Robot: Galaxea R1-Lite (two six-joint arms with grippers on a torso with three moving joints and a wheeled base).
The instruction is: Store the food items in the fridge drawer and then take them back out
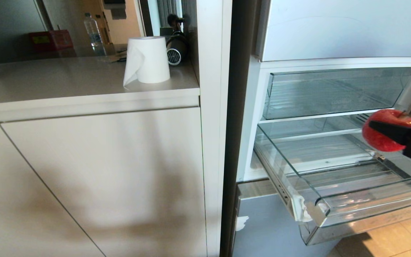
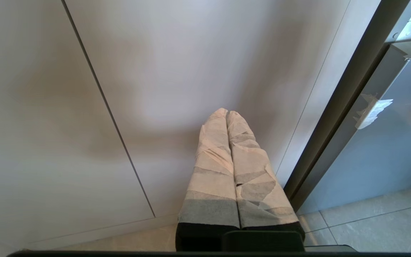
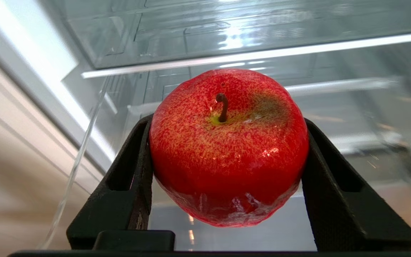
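Head view: the red apple-like food item (image 1: 384, 134) is clamped between the two black fingers of the right gripper (image 1: 392, 132), held above the right part of the pulled-out fridge drawer (image 1: 328, 210), not yet inside it. The storing step is judged to be in hand. Next, the fruit must be lowered onto the drawer's ribbed floor, clear of the low front lip, then released. The left gripper (image 2: 227, 117) is parked low, left of the drawer, fingers pressed together on nothing.
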